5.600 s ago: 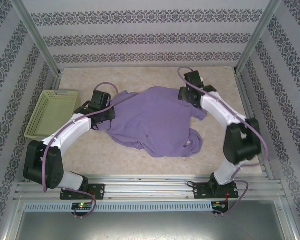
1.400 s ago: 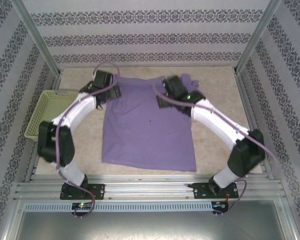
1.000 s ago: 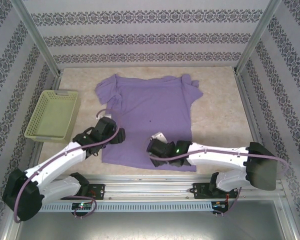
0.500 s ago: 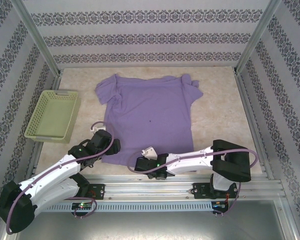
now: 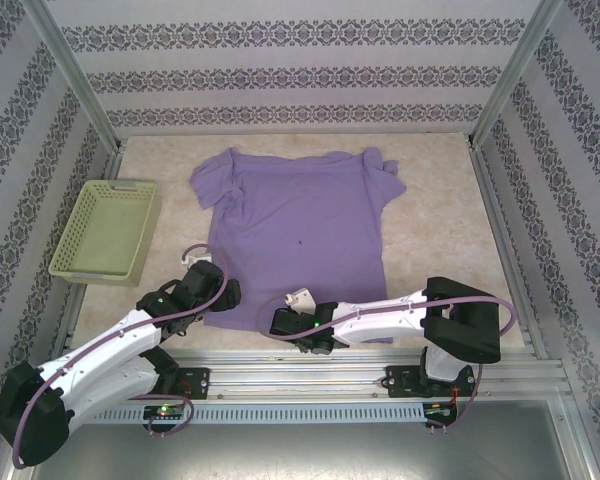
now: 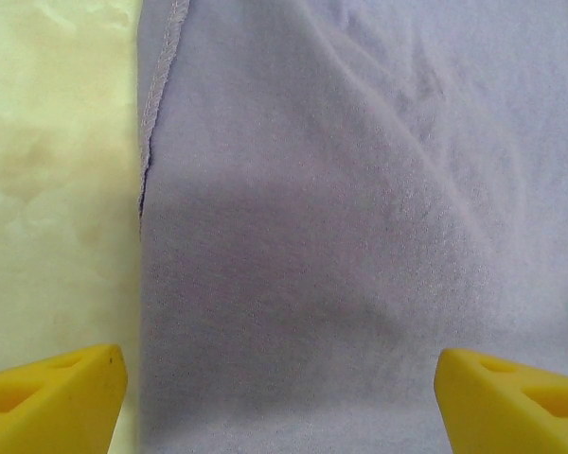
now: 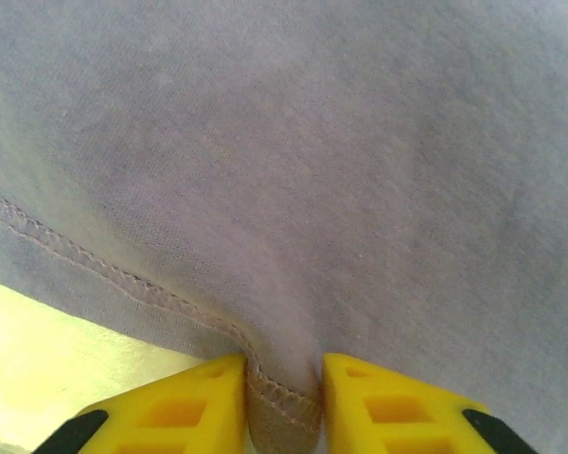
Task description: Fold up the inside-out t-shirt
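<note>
The lavender inside-out t-shirt (image 5: 300,230) lies spread flat on the table, neck at the far end and hem toward me. My left gripper (image 5: 218,300) hovers at the shirt's near left corner. Its yellow fingers (image 6: 52,392) stand wide apart over the cloth (image 6: 360,189), one at the side seam, and hold nothing. My right gripper (image 5: 276,322) is low at the near hem, left of centre. In the right wrist view it (image 7: 284,397) is closing on a bunched fold of the stitched hem (image 7: 123,274).
A yellow-green basket (image 5: 105,230) stands at the left edge of the table. Bare beige tabletop (image 5: 440,230) shows right of the shirt and beside its left seam (image 6: 57,189). Patterned walls and metal posts enclose the table.
Both arms came back from the far end to the near hem. In the last half second the right jaws were closing onto the hem; the left gripper stayed open and still.
</note>
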Motion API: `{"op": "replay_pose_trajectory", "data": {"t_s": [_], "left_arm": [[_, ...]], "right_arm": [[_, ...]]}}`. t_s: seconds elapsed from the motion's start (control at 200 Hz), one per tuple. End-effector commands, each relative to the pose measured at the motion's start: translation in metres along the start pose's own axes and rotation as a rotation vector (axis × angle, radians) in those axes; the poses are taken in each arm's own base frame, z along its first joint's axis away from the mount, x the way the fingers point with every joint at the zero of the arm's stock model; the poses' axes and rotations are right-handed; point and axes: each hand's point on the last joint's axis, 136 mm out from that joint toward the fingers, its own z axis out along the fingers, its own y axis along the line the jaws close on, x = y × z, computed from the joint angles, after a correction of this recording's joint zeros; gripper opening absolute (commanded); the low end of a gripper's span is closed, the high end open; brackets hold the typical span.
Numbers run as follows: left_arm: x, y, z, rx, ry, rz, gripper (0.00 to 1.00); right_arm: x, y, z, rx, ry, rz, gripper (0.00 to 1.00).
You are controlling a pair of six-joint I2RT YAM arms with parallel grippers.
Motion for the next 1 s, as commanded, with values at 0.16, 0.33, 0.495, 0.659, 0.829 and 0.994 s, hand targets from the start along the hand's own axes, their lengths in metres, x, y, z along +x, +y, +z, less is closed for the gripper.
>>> {"op": "replay_pose_trajectory", "data": {"t_s": [0.16,0.33,0.495,0.659,0.829,0.994], "left_arm": [[-0.002,-0.006,-0.003,0.014,-0.001,0.037,0.85],[-0.002,-0.008,-0.004,0.022,0.002,0.047,0.85],[-0.001,-0.011,-0.003,0.035,0.008,0.058,0.85],[-0.001,-0.023,-0.005,0.081,0.003,0.092,0.85],[-0.003,-0.053,-0.015,0.189,-0.056,0.186,0.85],[-0.001,-0.107,-0.038,0.363,-0.175,0.379,0.86]], "right_arm": [[-0.01,-0.015,-0.014,0.032,-0.042,0.011,0.29],[-0.009,-0.014,-0.013,0.027,-0.036,0.009,0.24],[-0.01,-0.016,-0.015,0.027,-0.038,0.011,0.16],[-0.015,-0.02,-0.023,0.01,-0.064,0.03,0.03],[-0.027,-0.026,-0.039,-0.03,-0.113,0.063,0.0],[-0.044,-0.032,-0.058,-0.117,-0.182,0.127,0.0]]}}
